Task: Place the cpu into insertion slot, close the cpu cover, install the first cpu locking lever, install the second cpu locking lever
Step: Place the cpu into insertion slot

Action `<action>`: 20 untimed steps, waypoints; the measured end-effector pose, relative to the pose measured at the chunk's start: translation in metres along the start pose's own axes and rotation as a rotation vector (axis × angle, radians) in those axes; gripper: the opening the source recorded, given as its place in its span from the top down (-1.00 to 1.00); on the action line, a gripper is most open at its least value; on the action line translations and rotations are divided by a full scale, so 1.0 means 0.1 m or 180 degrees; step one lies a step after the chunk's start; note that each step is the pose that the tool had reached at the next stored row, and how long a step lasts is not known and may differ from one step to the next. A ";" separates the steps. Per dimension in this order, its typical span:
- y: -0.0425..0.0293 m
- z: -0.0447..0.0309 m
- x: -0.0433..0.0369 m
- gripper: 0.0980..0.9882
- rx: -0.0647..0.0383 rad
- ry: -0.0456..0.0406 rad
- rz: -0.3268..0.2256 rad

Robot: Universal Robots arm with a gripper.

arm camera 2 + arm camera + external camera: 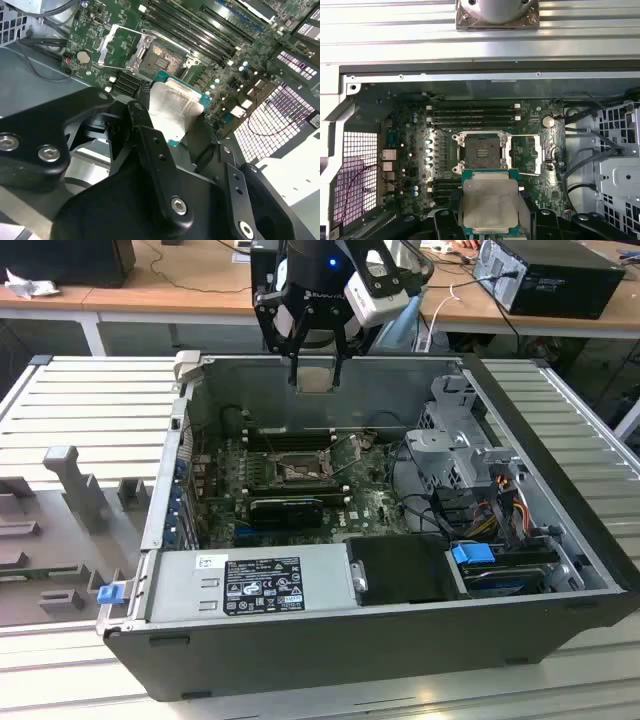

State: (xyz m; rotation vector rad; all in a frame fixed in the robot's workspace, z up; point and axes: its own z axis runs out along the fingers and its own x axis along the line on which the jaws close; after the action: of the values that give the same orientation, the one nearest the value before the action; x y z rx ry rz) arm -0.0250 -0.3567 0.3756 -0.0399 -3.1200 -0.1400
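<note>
- Exterior view showed the gripper (316, 368) hanging above the far wall of the open computer case (330, 650), its fingers clamped on two opposite edges of the cpu (315, 378).
- The chip was held high, well apart from the insertion slot (481, 149), which lay bare on the green motherboard (410, 150). The cpu cover (527, 155) stood folded open just beside the slot.
- Seating it well would likely mean keeping the chip level, squaring its edges with the socket rim, and lowering it straight without sliding it across the contacts.
- In the first wrist view the cpu's metal top faced the camera. Being square, it had no real long axis, and its edges ran roughly parallel to the slot's rim.
</note>
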 end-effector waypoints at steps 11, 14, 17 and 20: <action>0.000 0.004 0.000 0.02 -0.0003 -0.0013 0.0151; -0.001 0.009 0.000 0.02 -0.0003 -0.0014 0.0151; -0.001 0.011 0.000 0.02 -0.0003 -0.0014 0.0157; -0.001 0.011 0.000 0.02 -0.0004 -0.0016 0.0175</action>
State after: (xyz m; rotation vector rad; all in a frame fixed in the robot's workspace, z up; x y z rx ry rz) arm -0.0251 -0.3567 0.3744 -0.1263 -3.1201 -0.1409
